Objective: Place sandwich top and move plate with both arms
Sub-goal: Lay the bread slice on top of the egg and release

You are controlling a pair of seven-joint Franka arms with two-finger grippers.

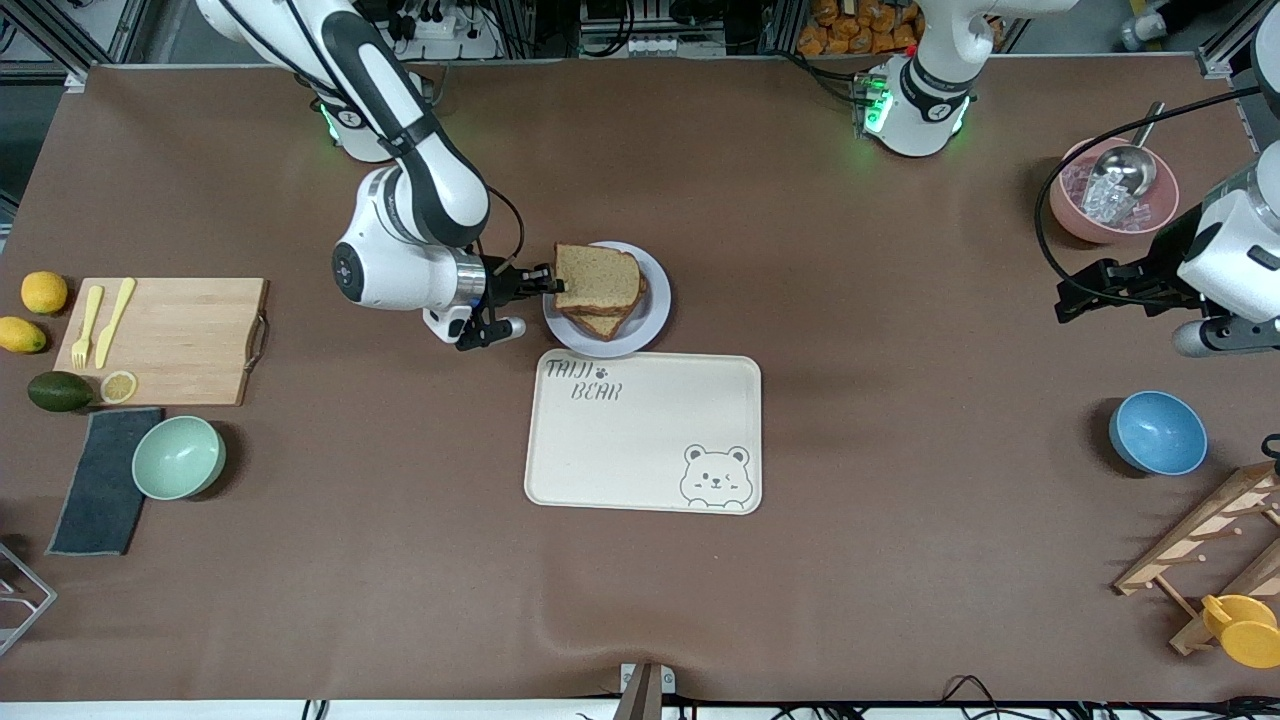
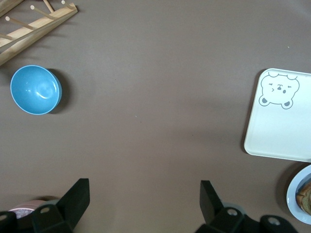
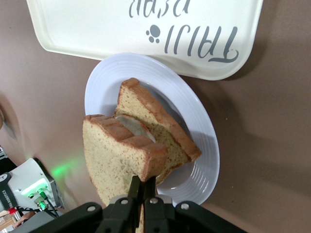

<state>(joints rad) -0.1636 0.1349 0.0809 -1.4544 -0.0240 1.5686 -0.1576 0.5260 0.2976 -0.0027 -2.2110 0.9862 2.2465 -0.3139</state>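
My right gripper (image 1: 550,284) is shut on the sandwich top (image 1: 597,277), a plain brown bread slice held tilted over the plate (image 1: 655,310). In the right wrist view the sandwich top (image 3: 116,160) is pinched at its edge by my right gripper (image 3: 144,185), above a lower slice (image 3: 160,128) that lies on the plate (image 3: 199,121) with something white on it. My left gripper (image 2: 145,196) is open and empty, up over bare table near the left arm's end; it also shows in the front view (image 1: 1075,297).
The cream bear tray (image 1: 645,430) lies just nearer the camera than the plate. A pink bowl with a scoop (image 1: 1113,190), a blue bowl (image 1: 1157,432) and a wooden rack (image 1: 1205,540) stand at the left arm's end. A cutting board (image 1: 165,340) and green bowl (image 1: 178,457) stand at the right arm's end.
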